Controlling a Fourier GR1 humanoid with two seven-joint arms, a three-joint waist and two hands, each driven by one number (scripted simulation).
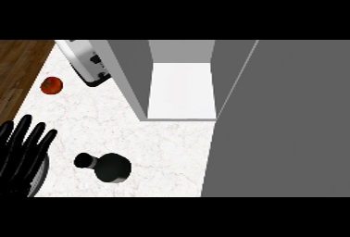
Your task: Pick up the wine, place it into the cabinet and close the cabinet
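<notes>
At lower-left edge, left hand [24, 152] resting, fingers straight & spread, pointing up, well apart from wine [109, 166].

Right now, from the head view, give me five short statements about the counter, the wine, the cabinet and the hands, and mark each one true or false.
1. The wine bottle stands on the counter, held by no hand. True.
2. The cabinet is shut. False: it stands open, with its pale inside showing and nothing in it.
3. The left hand shows at the view's left edge, fingers straight and up. True.
4. The right hand is curled round the bottle. False: no right hand shows in the view.
5. A red round fruit lies inside the cabinet. False: it lies on the counter, near the wooden floor and a toaster.
</notes>
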